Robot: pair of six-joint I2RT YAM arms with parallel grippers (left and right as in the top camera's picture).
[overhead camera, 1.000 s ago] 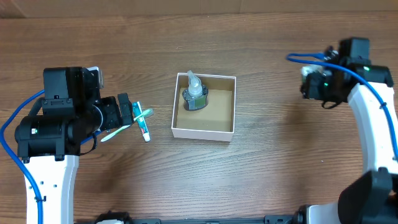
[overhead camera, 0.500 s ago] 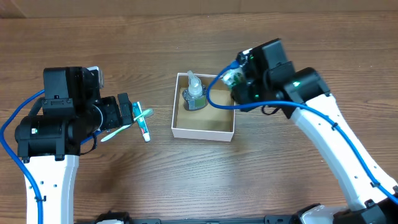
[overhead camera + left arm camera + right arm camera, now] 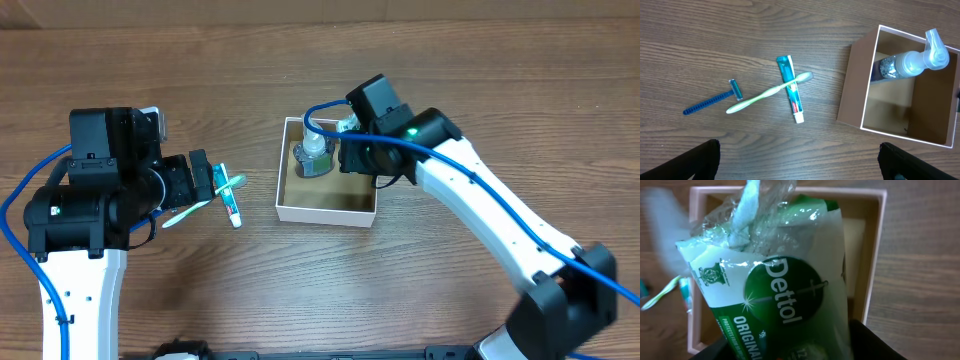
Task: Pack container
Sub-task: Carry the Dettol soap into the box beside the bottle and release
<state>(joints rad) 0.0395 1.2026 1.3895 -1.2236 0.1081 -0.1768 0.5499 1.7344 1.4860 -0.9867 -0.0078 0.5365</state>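
Since 1 second ago the right arm has swung in from the far right edge of the worktop [image 3: 480, 60], and its tool [image 3: 345, 150] is now above the back right part of the container [image 3: 325, 215]. Half a second ago it was only at the container's right rim. Nothing else has shifted: the left arm, the container and the loose items lie as before.

The right tool [image 3: 790, 352] is clenched on a green and white Dettol packet [image 3: 785, 295], which fills most of the right wrist view and hangs over the container's open top. Whether the packet touches the brown floor cannot be told.

The container sits near the middle of the worktop, between the 2 arms, with its opening facing up. Inside it, along the back left, a clear pump bottle [image 3: 313, 150] stands upright with its white nozzle on top. The rest of the brown floor is bare.

The left tool [image 3: 802, 165] is released, its 2 fingers spread wide with nothing between them. It hovers over the worktop well left of the container. Beneath it a green toothbrush [image 3: 770, 92] lies across a toothpaste tube [image 3: 791, 90], touching it, and a blue razor [image 3: 712, 100] lies just beside them, farther from the container.
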